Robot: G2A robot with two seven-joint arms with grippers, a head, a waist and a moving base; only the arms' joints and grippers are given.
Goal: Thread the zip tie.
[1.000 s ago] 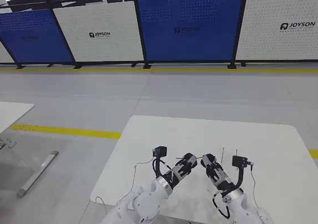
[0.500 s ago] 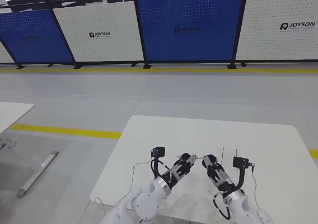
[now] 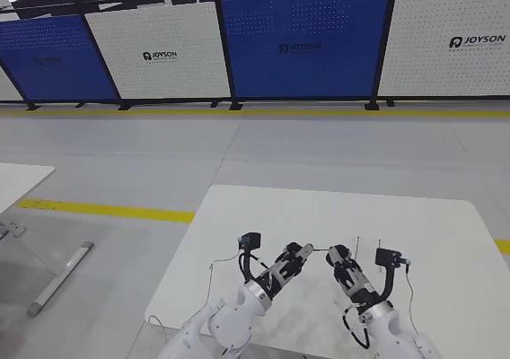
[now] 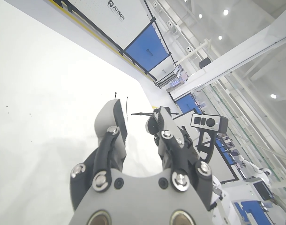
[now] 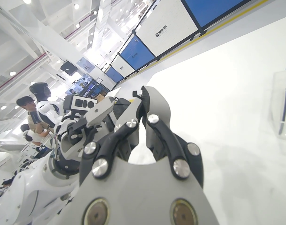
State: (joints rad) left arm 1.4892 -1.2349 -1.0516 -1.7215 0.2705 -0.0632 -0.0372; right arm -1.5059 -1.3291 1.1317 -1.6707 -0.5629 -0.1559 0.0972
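We see both arms low over the near part of the white bench [image 3: 282,215], their grippers facing each other and just apart. The right gripper [image 5: 141,94] has its fingers [image 5: 157,104] pressed together on the black zip tie [image 5: 135,94], and a short black end of the tie sticks out past the fingertips. In the left wrist view we find that same zip tie [image 4: 139,113] held off the bench and lying roughly level. One end of it points into the gap of the left gripper [image 4: 138,106]. The left gripper's fingers [image 4: 115,115] stand wide apart and clamp nothing. We cannot tell whether the tie touches the far finger that it passes behind.

From above, the left gripper [image 3: 302,251] and the right gripper [image 3: 334,257] sit side by side, and the zip tie [image 3: 318,250] shows as a thin dark line bridging the space between them.

Two spare zip ties [image 3: 357,244] lie flat on the bench just beyond the right gripper, close to each other and roughly parallel. In the right wrist view one spare tie [image 5: 285,94] lies across what looks to us like a clear plastic piece [image 5: 275,108] on the bench.
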